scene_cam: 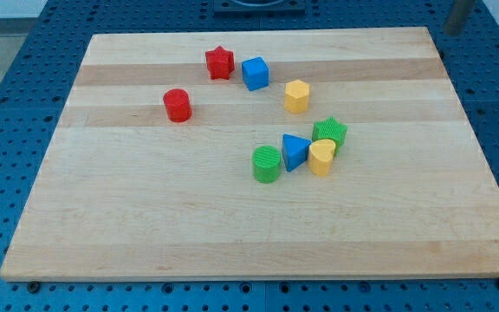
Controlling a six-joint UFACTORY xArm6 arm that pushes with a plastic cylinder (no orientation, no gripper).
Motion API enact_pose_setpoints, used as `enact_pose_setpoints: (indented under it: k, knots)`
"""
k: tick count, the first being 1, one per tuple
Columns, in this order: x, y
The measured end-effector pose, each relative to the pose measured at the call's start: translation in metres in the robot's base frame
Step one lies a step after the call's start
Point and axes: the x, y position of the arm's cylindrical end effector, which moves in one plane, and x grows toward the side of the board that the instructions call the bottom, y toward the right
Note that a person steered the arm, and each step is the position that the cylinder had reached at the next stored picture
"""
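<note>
My tip (451, 32) shows as a blurred grey rod at the view's top right, just past the board's far right corner and touching no block. The yellow hexagon (296, 96) and green star (330, 133) are the blocks nearest it, both well away. The green star, yellow heart (321, 158), blue triangle (294, 152) and green cylinder (267, 164) crowd together right of the middle. A red star (219, 62) and blue cube (255, 74) stand side by side near the top. A red cylinder (178, 105) stands alone to the left.
The blocks lie on a pale wooden board (145, 225), which rests on a blue perforated table (7, 104). The board's edges are visible on all sides.
</note>
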Motion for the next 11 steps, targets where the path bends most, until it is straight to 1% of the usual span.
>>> enact_pose_setpoints:
  k: [1,2,3,4,5,6,7,8,10,11]
  knots:
    - [0.000,-0.002]
    - [0.013,-0.027]
    - [0.046,-0.032]
    - [0.093,-0.032]
    - [0.135,-0.054]
    - [0.177,-0.106]
    - [0.224,-0.140]
    - [0.266,-0.160]
    - [0.316,-0.239]
    - [0.324,-0.275]
